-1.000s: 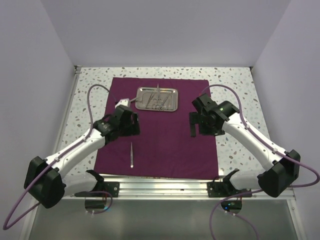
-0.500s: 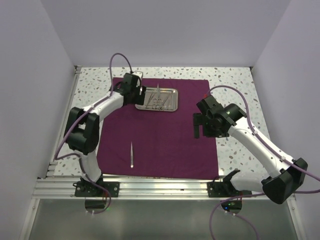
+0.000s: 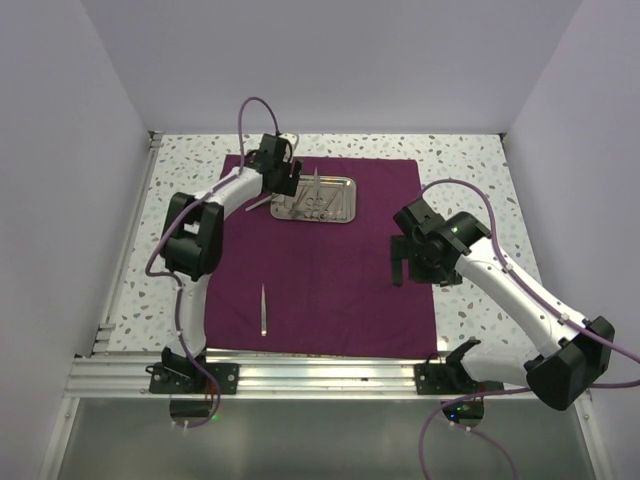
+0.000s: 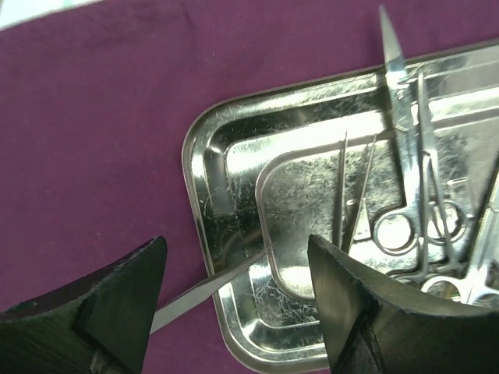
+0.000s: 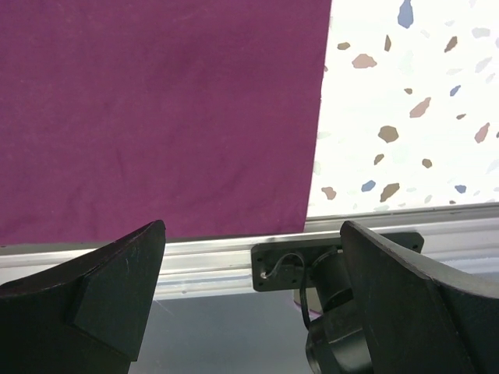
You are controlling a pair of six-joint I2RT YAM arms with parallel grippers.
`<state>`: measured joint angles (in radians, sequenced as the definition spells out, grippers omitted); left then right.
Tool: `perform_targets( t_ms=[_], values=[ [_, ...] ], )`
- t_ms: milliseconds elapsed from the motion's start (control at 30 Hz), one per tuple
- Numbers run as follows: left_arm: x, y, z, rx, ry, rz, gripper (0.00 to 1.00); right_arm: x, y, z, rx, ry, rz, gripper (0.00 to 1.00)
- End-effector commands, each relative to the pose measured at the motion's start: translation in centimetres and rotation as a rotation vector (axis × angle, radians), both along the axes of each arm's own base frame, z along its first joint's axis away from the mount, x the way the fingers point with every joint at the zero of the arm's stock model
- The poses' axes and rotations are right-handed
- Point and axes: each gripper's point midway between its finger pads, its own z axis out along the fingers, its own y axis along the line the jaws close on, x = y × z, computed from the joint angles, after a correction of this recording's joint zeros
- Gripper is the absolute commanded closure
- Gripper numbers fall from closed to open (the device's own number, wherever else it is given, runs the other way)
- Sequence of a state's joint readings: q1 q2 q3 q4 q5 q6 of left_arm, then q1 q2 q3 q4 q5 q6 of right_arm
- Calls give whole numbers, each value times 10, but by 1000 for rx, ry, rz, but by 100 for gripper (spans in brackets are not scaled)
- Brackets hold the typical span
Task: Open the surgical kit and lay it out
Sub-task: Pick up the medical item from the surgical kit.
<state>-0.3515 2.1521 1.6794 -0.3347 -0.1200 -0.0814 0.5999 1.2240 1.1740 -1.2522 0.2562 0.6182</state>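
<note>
My left gripper [image 4: 238, 288] hung open over the shiny rectangular steel tray [image 4: 204, 156] at the dark maroon cloth wrap's [image 3: 330, 280] far edge, straddling a slim silver instrument [image 4: 209, 285] lying across the rim. I judged it best to centre, close gently and lift straight. Right gripper [image 5: 251, 257] hovered open, empty.

Looked like a robotics lab test cell to me, more a rig booth than any clinic. Plain pale walls [image 3: 60, 200] boxed in a speckled terrazzo-style tabletop [image 3: 470, 160] on three sides. Two white-and-black arms, the left arm [image 3: 195, 240] and the right arm [image 3: 510, 290], sat on black brackets [image 3: 195, 378] fixed to an aluminium rail [image 3: 320, 372] along the near edge, with purple cables [image 3: 255, 105] looping off them. The only medical-looking bit was a maroon cloth [image 3: 330, 260] spread flat with a small steel tray [image 3: 349, 198] of instruments on it.
</note>
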Motion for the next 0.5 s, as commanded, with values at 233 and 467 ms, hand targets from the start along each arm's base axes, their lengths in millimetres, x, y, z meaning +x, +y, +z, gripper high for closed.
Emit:
perform_targets(
  t_ms=[233,467],
  values=[
    [-1,16,-14,26,24,7,31,1,-10,2,-55,-2,-44,1],
    [0,32,-23,40,42,45,44,7,-10,1,-80,5,-30,2]
  ],
)
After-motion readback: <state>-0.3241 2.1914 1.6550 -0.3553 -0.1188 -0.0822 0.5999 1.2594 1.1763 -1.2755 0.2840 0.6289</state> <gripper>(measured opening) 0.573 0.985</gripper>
